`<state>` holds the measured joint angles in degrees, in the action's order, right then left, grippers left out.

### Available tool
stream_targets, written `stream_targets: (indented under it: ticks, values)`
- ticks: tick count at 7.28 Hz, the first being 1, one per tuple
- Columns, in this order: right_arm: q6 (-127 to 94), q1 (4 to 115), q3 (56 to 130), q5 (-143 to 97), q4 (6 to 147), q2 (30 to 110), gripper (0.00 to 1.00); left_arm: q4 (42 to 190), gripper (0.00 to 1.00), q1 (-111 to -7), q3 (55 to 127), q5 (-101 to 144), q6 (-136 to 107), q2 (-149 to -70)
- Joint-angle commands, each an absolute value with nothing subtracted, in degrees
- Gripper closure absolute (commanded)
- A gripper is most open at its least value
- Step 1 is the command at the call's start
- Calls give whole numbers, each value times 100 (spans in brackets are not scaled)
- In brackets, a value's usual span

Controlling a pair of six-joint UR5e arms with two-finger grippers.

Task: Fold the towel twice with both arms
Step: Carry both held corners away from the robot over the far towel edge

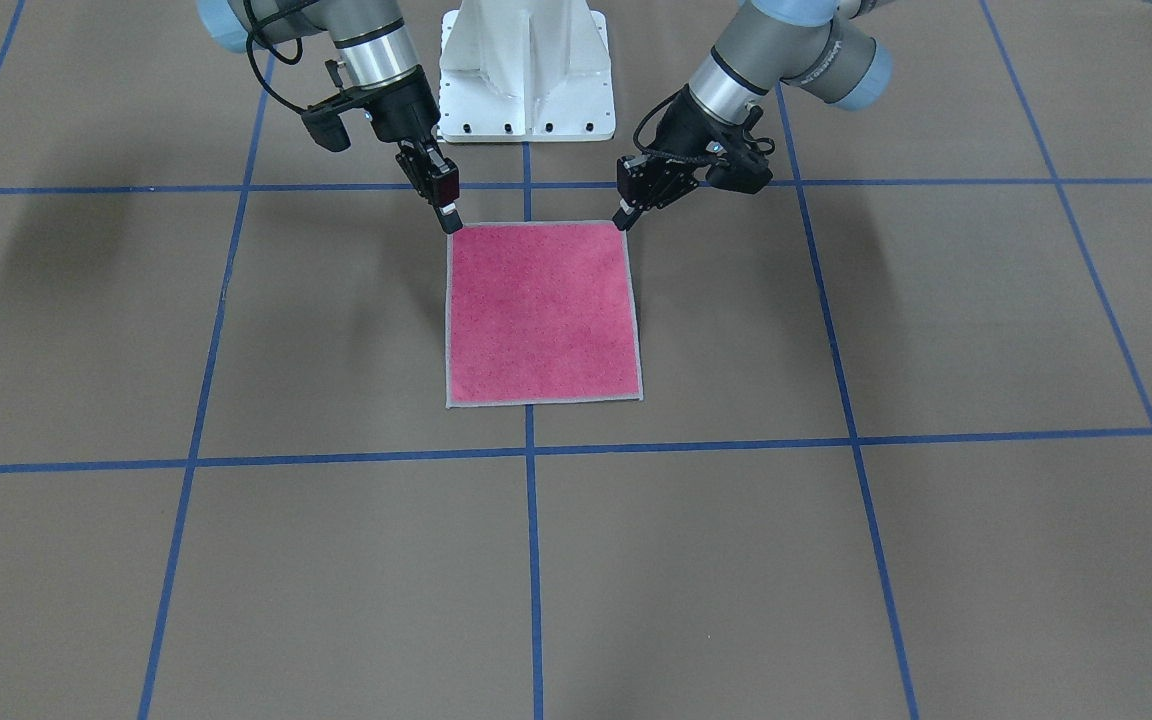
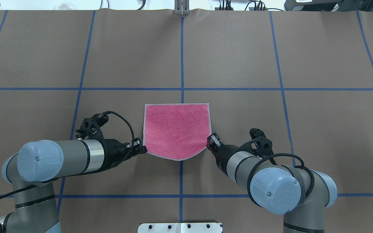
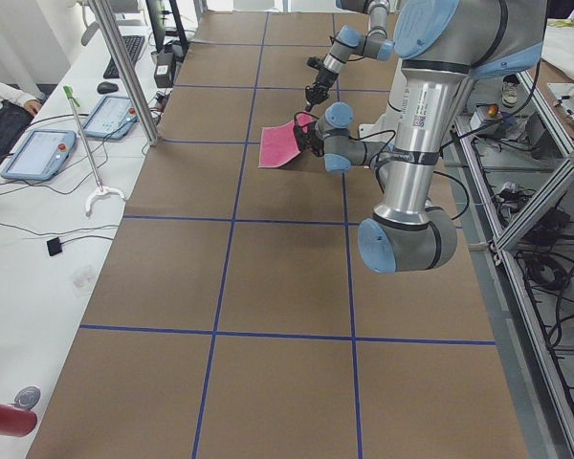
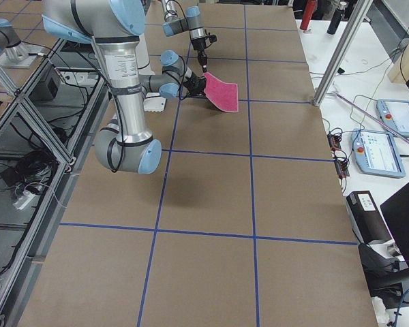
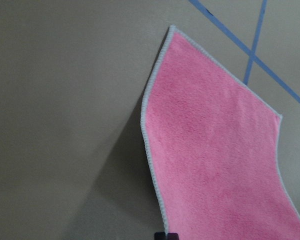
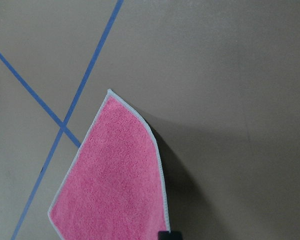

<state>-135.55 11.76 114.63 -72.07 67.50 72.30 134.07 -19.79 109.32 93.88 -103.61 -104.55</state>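
Front cam: pink towel (image 1: 541, 310) lies on the brown table (image 1: 716, 580), pink side up, over a blue tape line (image 1: 533, 560); right gripper (image 1: 451, 222) pinches the top corner on the pic's left; left gripper (image 1: 623, 220) pinches the top corner on the pic's right; both corners are near the white base (image 1: 526, 80).

Overhead cam: towel (image 2: 176, 129) sits in the middle; left gripper (image 2: 142, 149) & right gripper (image 2: 210, 142) are each clamped on a near corner; those 2 corners are pulled up & in, so the near edge looks round; far edge lies flat on the table.

Left side cam: towel (image 3: 279, 143) tips up on the robot's side; other edge is on the table.

Right side cam: same tilt; towel (image 4: 223, 93) looks small here.

Left wrist cam: towel (image 5: 215, 150) runs down to the fingertips (image 5: 166, 235) at the bottom edge; dark shadow under the raised edge.

Right wrist cam: towel (image 6: 115, 180) w/ pale edging; corner at the fingertips (image 6: 169, 234); shadow beside it.
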Motion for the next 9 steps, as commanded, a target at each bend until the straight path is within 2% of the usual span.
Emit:
stream_targets:
  ticks: [1, 4, 6, 9]
  values:
    - [-13544, 1160, 11435, -7207, 6750, 7242, 100, 13395, 100, -1960, 10925, 9439, -10371, -10485]
    - [-13342, 1405, 10997, -7172, 6741, 7033, 100, 13377, 100, -1951, 10303, 9431, -10327, -10976]
    - [-13176, 1599, 10619, -7181, 6715, 6717, 100, 13386, 100, -2073, 10230, 9413, -10318, -10995]
    - [-13061, 1687, 10582, -7181, 6732, 6715, 100, 13377, 100, -2442, 10213, 9439, -10318, -11074]
